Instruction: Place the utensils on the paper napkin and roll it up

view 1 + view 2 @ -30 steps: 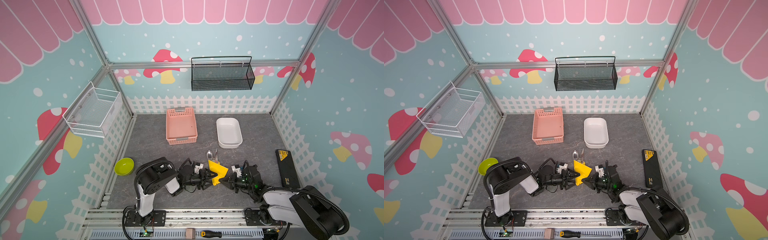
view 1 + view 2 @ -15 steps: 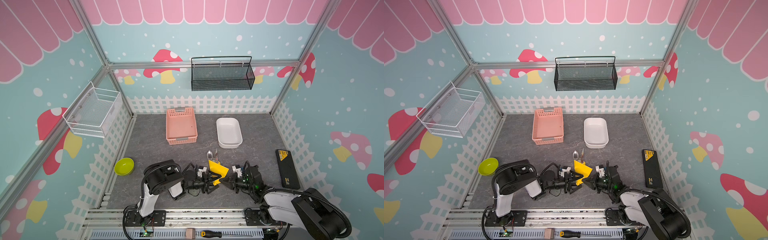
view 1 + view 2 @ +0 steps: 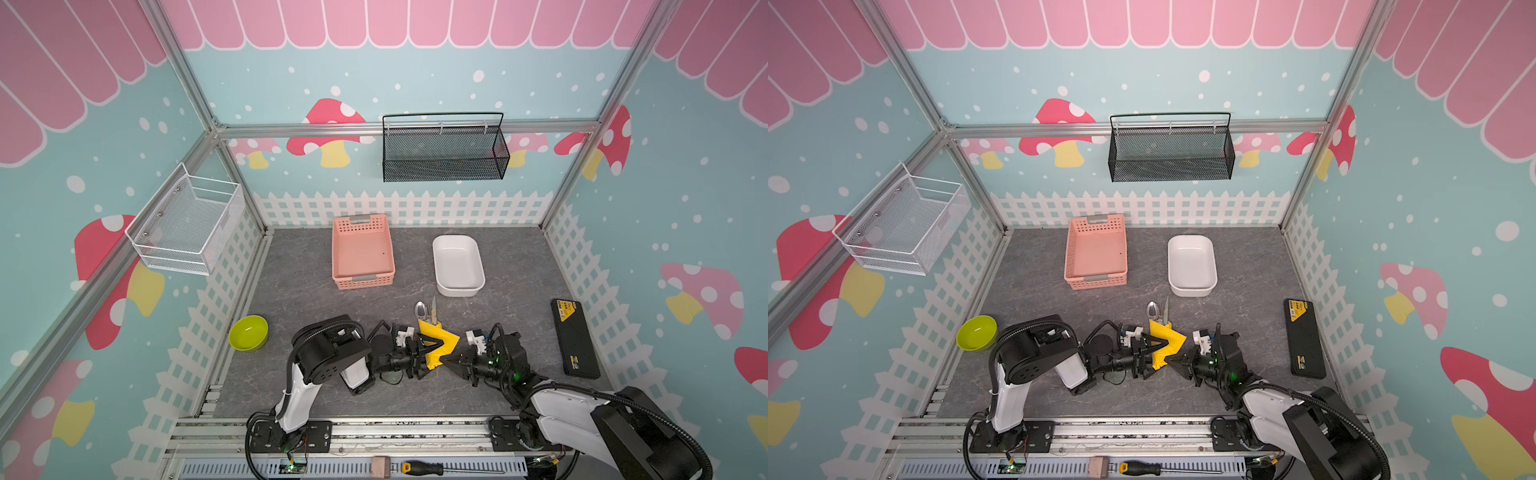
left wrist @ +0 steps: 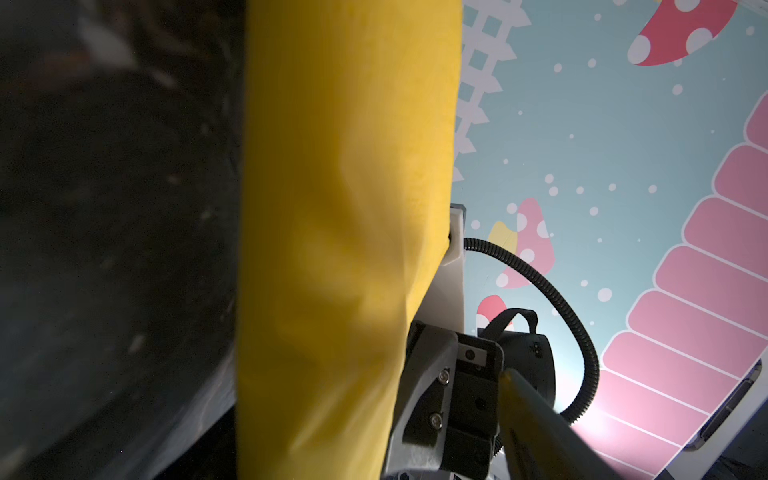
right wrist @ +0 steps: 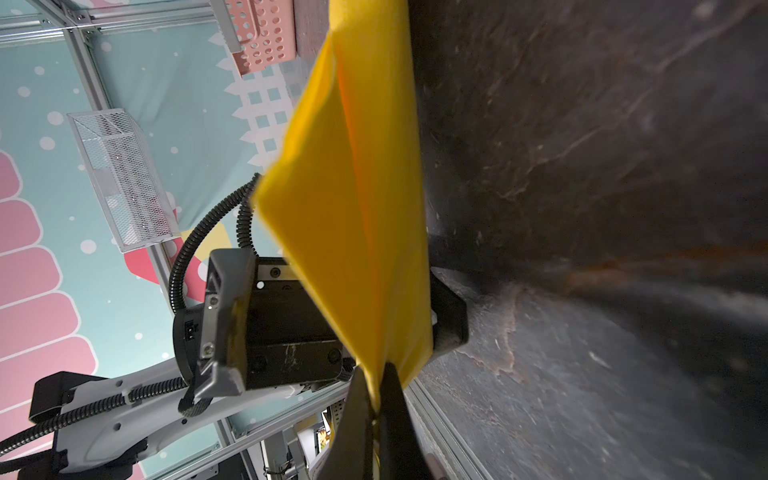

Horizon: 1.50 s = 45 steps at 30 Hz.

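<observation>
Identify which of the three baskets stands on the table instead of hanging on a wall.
The pink plastic basket; the black mesh basket and the white wire basket both hang up high.

A pink basket (image 3: 363,253) sat at the back of the grey tabletop (image 3: 519,270), with a white dish (image 3: 458,266) beside it. A lime-green bowl (image 3: 248,332) stood near the left fence, and a black case (image 3: 574,345) lay well apart on the right. Two baskets hung on the walls: a black mesh basket (image 3: 444,153) at the back and a white wire basket (image 3: 187,226) on the left. A screwdriver (image 3: 432,468) lay on the slotted strip (image 3: 232,469) at the front.
</observation>
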Motion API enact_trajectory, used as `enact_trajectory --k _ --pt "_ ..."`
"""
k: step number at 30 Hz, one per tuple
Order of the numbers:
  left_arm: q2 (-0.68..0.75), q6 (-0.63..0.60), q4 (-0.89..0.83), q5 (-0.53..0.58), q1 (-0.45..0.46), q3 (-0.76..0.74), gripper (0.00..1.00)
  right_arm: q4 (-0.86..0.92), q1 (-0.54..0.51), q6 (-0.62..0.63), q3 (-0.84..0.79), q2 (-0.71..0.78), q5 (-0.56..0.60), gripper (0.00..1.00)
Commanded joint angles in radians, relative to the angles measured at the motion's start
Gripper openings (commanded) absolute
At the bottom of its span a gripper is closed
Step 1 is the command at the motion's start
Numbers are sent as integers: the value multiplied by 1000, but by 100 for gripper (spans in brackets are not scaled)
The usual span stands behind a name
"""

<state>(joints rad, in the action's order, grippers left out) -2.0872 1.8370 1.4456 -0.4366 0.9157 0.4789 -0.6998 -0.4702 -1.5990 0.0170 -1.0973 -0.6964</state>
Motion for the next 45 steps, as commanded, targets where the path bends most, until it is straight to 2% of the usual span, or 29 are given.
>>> enact_trajectory --k 1,10,19,27,37,45 --pt "-124 32 -45 74 -28 -56 82 11 2 -27 -16 20 -9 0" --pt "-132 -65 -140 47 -114 18 82 46 3 -31 -29 60 -8 0" --pt "-237 -108 -105 -43 -163 100 74 86 3 -32 -51 106 4 0" --pt "-244 -158 -168 -71 -170 130 55 88 2 -32 -60 109 13 0" --pt "-257 -148 -145 -71 -175 129 28 92 3 -30 -73 114 16 0" --pt "-250 -153 -109 -59 -189 114 11 92 4 -23 -80 108 18 0"
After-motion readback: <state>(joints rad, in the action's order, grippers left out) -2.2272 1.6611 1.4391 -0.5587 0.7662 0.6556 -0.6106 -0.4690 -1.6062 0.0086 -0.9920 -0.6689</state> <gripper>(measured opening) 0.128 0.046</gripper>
